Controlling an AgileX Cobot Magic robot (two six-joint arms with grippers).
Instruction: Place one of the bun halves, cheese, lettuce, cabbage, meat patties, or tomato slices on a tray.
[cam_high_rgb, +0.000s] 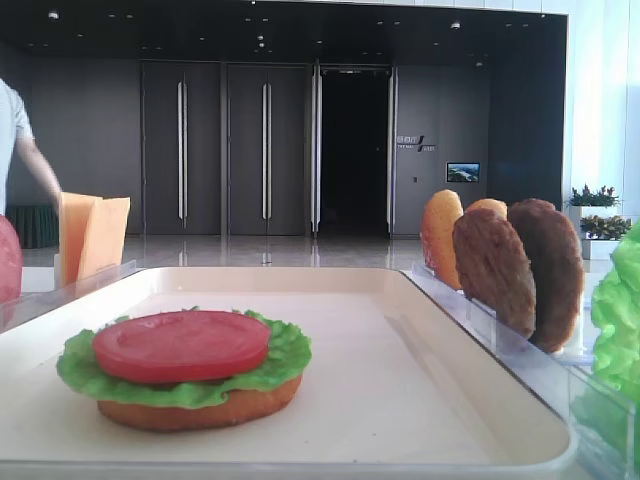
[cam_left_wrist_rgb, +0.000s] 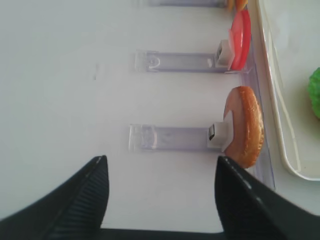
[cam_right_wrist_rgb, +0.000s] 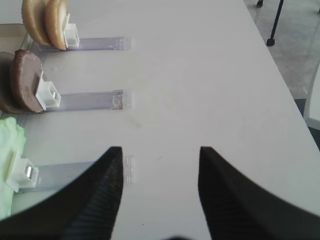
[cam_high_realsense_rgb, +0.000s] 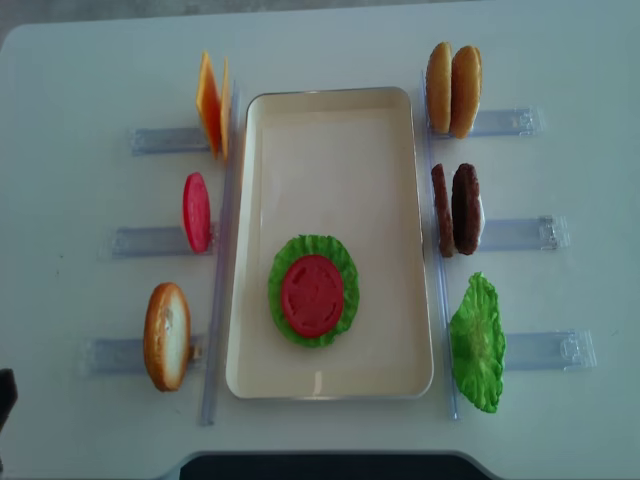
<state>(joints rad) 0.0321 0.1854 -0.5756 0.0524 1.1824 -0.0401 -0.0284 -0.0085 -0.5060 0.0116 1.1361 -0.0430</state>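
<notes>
1. A cream tray (cam_high_realsense_rgb: 330, 115) lies in the middle of a white table (cam_high_realsense_rgb: 330, 40). On its near half sits a stack: bun half (cam_high_rgb: 200, 408) at the bottom, lettuce (cam_high_rgb: 285, 360) over it, tomato slice (cam_high_realsense_rgb: 312, 296) on top.
2. The left gripper (cam_left_wrist_rgb: 160, 187) hovers over bare table with its jaws wide and nothing between them. A bun (cam_left_wrist_rgb: 245, 125) stands on edge in a clear rack (cam_left_wrist_rgb: 170, 138) just ahead.
3. The right gripper (cam_right_wrist_rgb: 160, 175) is only part open and empty, beside the racks holding patties (cam_high_realsense_rgb: 455, 208), buns (cam_high_realsense_rgb: 452, 76) and a second lettuce leaf (cam_high_realsense_rgb: 477, 342).
4. Cheese (cam_high_realsense_rgb: 210, 103) and a spare tomato slice (cam_high_realsense_rgb: 196, 212) stand in the left racks.
5. Risks (judged, not seen): upright pieces may tip or slip if pinched off-centre; a jaw could catch and drag the light rack; a careless drop could knock the stack askew.
</notes>
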